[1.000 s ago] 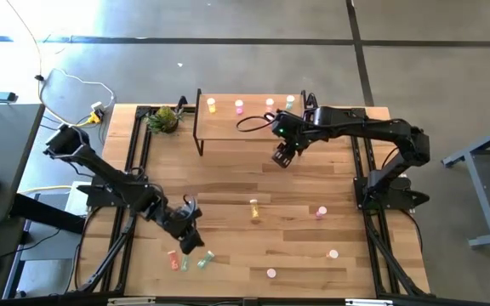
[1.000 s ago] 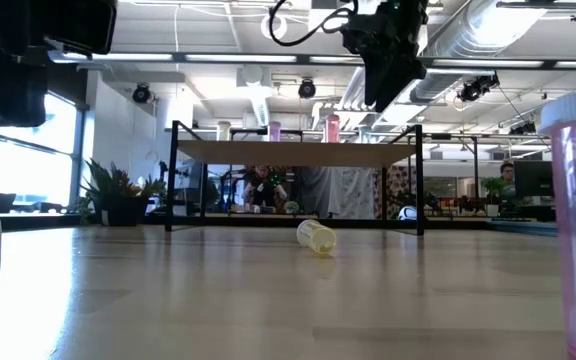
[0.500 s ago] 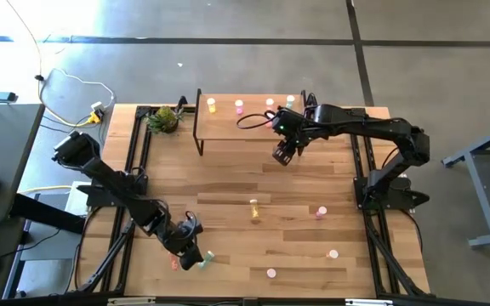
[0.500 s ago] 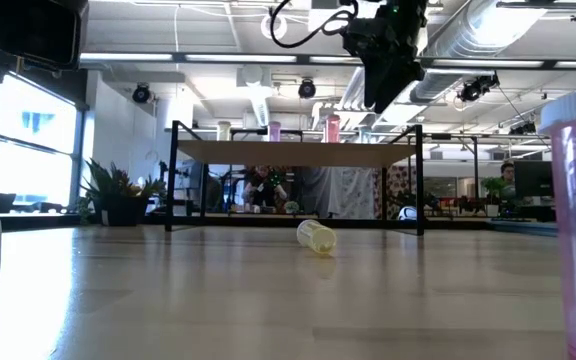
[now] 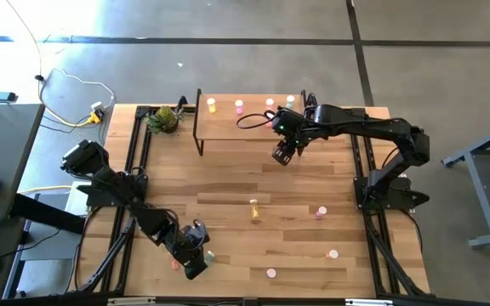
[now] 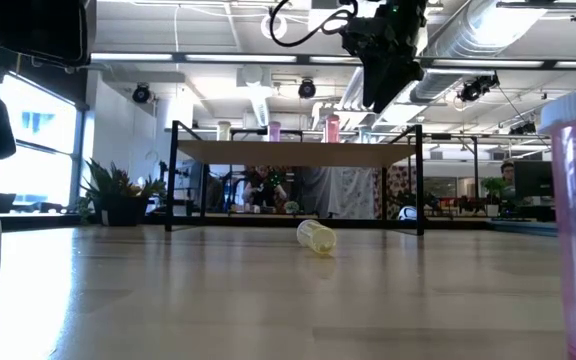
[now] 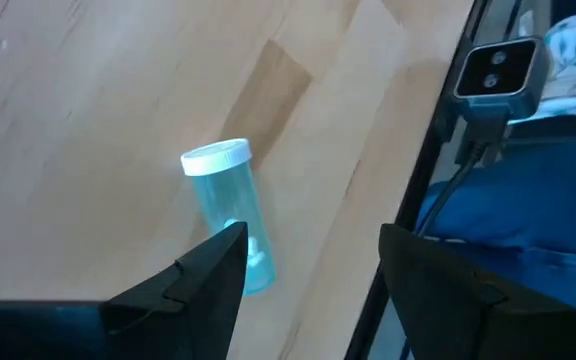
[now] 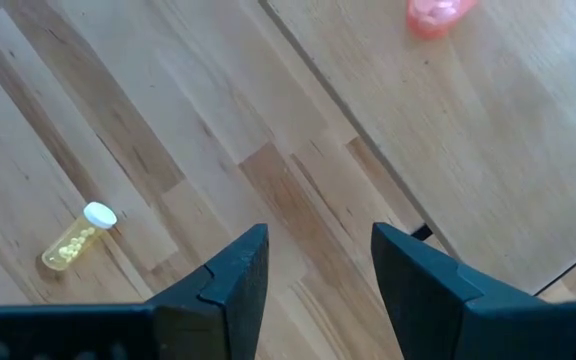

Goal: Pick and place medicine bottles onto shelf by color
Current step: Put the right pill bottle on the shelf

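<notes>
Left gripper [image 7: 308, 265] open, green bottle [image 7: 230, 215] just beside

Grey concrete floor [image 5: 228, 51], bright window [image 6: 28, 150], potted plants [image 6: 118, 195], ceiling ducts [image 6: 468, 40]

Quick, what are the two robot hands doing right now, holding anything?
Left hand: open, empty, over a lying green bottle.
Right hand: open, empty, near the shelf.

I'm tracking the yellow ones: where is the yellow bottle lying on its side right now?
In the high view the yellow bottle lies near the table's middle, in front of the shelf; the nearest pink bottle stands to its right.
</notes>
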Robot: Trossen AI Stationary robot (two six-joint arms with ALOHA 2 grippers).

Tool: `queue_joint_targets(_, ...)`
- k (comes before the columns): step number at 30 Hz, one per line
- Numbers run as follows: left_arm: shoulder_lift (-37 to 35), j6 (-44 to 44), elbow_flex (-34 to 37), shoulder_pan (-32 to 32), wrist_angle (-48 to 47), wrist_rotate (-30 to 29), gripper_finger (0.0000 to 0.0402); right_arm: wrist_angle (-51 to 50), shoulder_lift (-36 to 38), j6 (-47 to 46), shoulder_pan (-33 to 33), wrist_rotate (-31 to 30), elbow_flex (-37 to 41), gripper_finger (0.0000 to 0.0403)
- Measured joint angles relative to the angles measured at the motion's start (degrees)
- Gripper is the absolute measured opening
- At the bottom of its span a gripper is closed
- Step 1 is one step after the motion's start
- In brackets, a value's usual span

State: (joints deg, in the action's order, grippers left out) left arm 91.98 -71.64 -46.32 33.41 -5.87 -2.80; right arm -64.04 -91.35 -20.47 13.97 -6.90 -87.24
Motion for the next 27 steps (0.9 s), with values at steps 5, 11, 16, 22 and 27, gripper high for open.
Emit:
queue_joint_targets(5, 0.1, 0.3, -0.1, 0.0, -4.4, 0.2, 0.0216, 0.0, 0.0, 0.0, 0.0, 0.0, 0.0, 0.017)
queue_joint_targets(11, 0.1, 0.3, -0.1, 0.0, -6.3, 0.1, 0.0216, 0.0, 0.0, 0.0, 0.0, 0.0, 0.0, 0.017)
queue_joint_targets(16, 0.1, 0.3, -0.1, 0.0, -6.3, -0.5, 0.0216, 0.1, 0.0, 0.0, 0.0, 0.0, 0.0, 0.017)
queue_joint_targets(22, 0.1, 1.3, -0.1, 0.0, -6.3, -1.7, 0.0216, 0.1, 0.0, 0.0, 0.0, 0.0, 0.0, 0.017)
queue_joint_targets(27, 0.1, 1.4, -0.1, 0.0, -5.4, -2.2, 0.0216, 0.8, 0.0, -0.1, 0.0, 0.0, 0.0, 0.017)
